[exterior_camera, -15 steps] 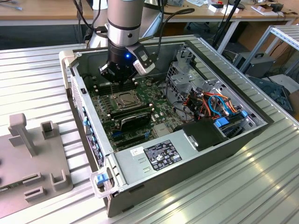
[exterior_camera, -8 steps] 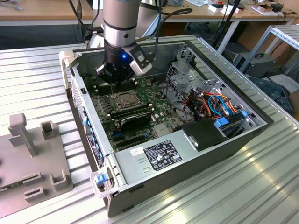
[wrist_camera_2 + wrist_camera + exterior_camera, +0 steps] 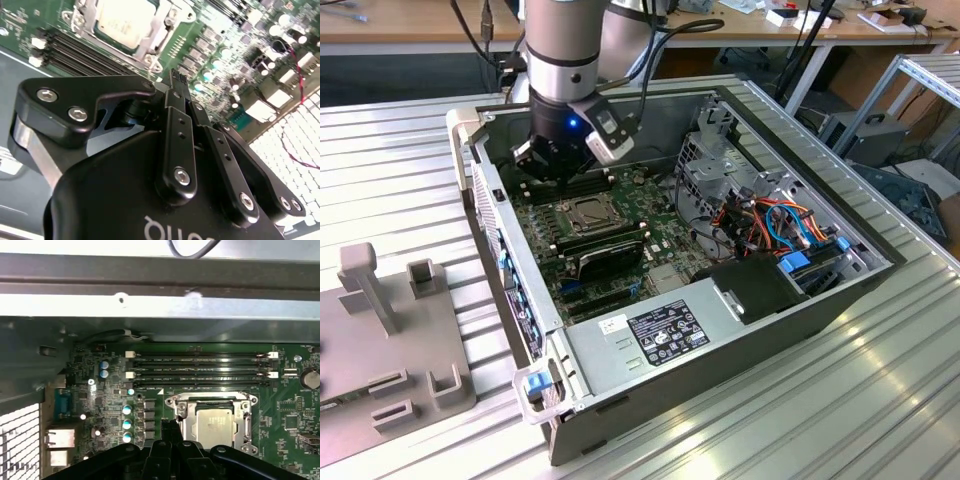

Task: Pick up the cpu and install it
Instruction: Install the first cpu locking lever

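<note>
One cpu (image 3: 215,426) seated in its socket (image 3: 212,421)
Tool (image 3: 171,426) hangs just beside it inside the computer case (image 3: 510,300), fingers seemingly pressed together, holding nothing

open room: above socket frame (image 3: 588,212), frame centre | blocking: drive cage (image 3: 720,170) standing right of centre | case wall (image 3: 485,200) rising at left

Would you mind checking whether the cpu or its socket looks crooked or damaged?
Nothing stands out. The cpu lies flat and square inside its socket frame, and the shut gripper hangs beside it, holding nothing.
</note>
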`<state>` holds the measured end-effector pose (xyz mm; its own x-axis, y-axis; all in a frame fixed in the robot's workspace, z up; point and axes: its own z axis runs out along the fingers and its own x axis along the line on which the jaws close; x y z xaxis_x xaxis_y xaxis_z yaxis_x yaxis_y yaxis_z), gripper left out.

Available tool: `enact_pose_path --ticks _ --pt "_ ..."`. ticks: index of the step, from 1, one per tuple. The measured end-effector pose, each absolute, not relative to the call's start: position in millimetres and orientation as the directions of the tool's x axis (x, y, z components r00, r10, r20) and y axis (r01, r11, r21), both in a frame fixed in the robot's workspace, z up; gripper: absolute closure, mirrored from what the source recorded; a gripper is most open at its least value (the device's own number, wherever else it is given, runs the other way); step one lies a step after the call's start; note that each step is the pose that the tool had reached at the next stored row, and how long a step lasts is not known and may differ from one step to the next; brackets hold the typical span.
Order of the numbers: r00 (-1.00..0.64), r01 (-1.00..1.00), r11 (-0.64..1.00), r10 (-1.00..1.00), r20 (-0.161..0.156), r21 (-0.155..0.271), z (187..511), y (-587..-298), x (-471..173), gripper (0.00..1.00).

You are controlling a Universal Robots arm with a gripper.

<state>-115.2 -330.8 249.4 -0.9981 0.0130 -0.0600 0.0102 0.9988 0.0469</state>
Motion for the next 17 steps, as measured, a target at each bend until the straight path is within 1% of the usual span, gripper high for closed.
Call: enact_pose_path --ticks 4,17 --pt "-0.998 0.008 0.999 0.011 -0.060 0.047 249.2 -329.7 -128.1 0.89" --pt "-0.998 0.008 0.999 0.011 -0.060 0.046 253.7 -317.4 -128.4 0.89"
